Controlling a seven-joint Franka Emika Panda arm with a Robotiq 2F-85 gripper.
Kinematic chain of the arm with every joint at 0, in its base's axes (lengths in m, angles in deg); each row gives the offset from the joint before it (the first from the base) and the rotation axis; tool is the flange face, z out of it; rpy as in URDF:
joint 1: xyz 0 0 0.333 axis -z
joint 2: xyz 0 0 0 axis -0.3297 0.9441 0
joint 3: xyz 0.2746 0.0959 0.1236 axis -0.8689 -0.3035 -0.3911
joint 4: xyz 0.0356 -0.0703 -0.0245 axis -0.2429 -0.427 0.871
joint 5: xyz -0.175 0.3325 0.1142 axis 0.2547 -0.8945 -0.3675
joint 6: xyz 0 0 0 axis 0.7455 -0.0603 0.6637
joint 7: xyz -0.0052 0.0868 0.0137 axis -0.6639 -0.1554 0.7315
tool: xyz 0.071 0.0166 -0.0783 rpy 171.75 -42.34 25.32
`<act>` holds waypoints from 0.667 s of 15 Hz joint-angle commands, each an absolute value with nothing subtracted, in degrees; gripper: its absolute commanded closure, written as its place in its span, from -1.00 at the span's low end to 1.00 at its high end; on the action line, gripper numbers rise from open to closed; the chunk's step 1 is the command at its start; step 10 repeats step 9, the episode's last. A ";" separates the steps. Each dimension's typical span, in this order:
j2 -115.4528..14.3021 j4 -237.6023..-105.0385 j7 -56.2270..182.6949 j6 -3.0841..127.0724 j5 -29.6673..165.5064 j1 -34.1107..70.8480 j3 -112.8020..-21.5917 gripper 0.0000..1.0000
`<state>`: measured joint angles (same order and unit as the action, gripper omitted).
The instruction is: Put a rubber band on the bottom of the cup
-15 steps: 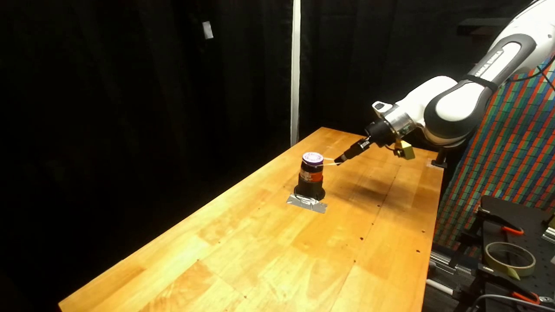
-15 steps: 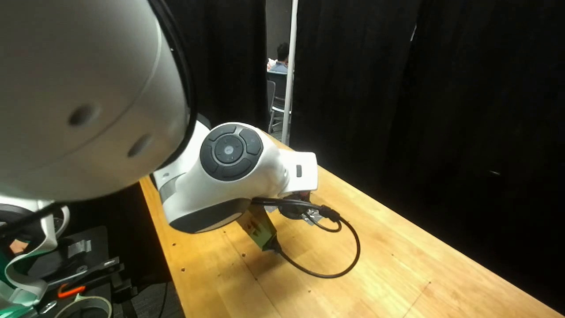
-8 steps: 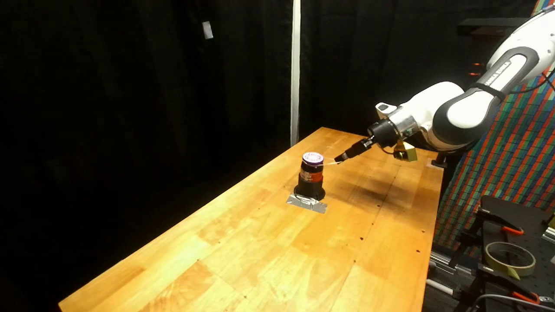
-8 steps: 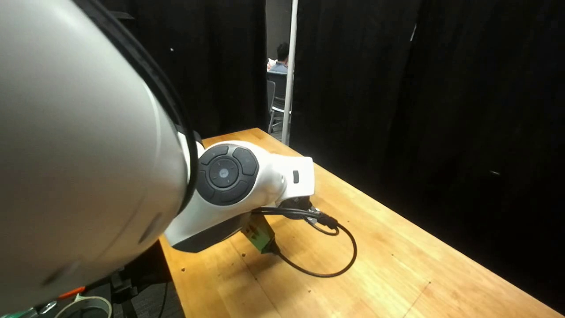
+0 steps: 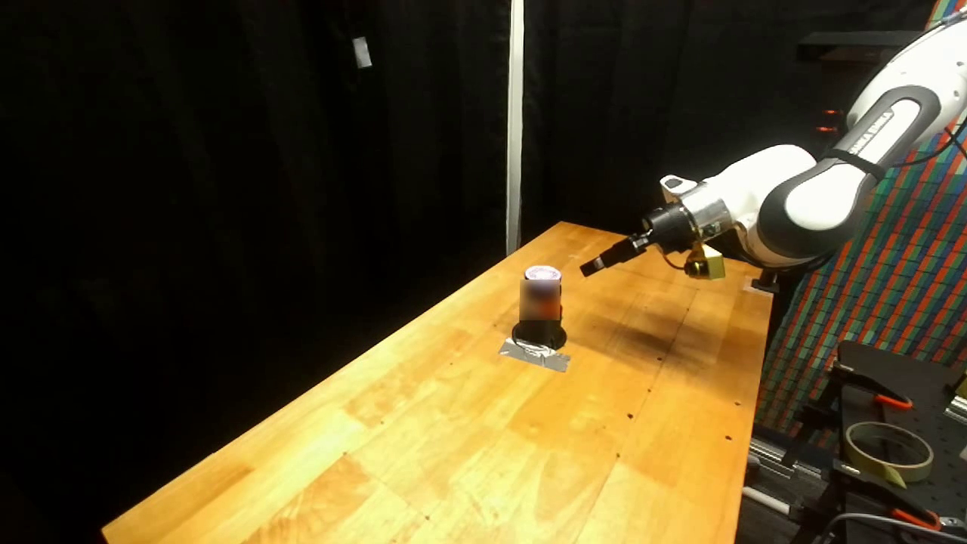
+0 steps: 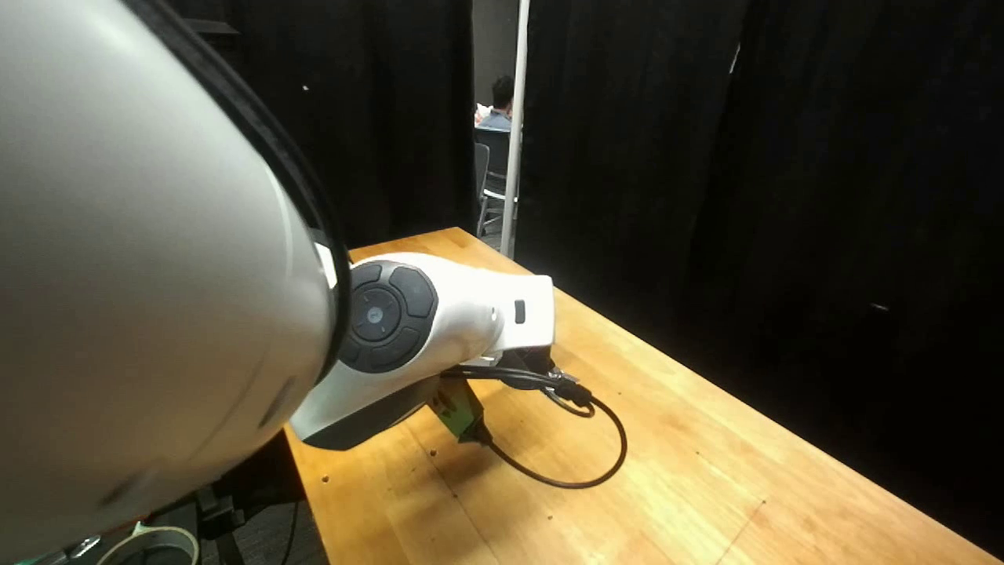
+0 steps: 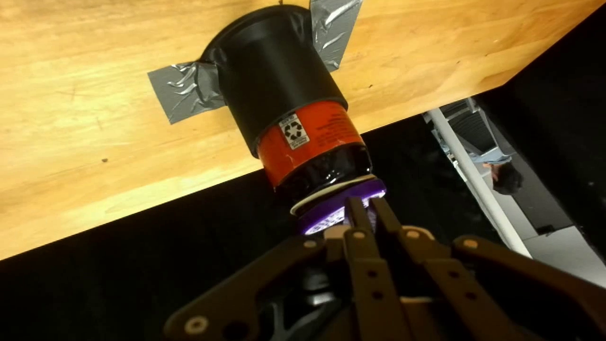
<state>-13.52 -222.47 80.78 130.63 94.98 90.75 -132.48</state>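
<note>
The cup [image 5: 542, 308] is a dark jar with an orange band and a purple-rimmed white top; its middle is blurred there. It stands upright in a black holder [image 5: 541, 332]. In the wrist view the cup [image 7: 310, 137] shows its orange label and purple end. A pale rubber band [image 7: 326, 190] lies around the cup just below the purple part. My gripper [image 7: 366, 201] has its fingertips slightly apart with nothing seen between them but the purple end behind. In an exterior view the gripper [image 5: 588, 269] is right of the cup's top, apart from it. The arm mostly hides the cup in an exterior view.
Silver tape [image 7: 187, 90] fixes the holder to the wooden table [image 5: 483, 453]. A cable [image 6: 580, 482] loops from the green camera box [image 6: 459, 416] over the table. A tape roll [image 5: 888, 451] and clamps are on a black side table. Black curtains stand behind.
The band was stretched between cup and gripper; now it is off the gripper and around the cup. The gripper has drawn back slightly, then risen a little. The arm has shifted.
</note>
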 commanded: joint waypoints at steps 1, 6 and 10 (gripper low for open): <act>-10.72 -222.45 78.48 134.14 98.71 90.90 -131.84 0.80; -13.94 -222.26 76.65 131.83 98.44 89.71 -130.93 0.43; -13.93 -222.26 76.42 131.82 98.58 89.70 -130.94 0.29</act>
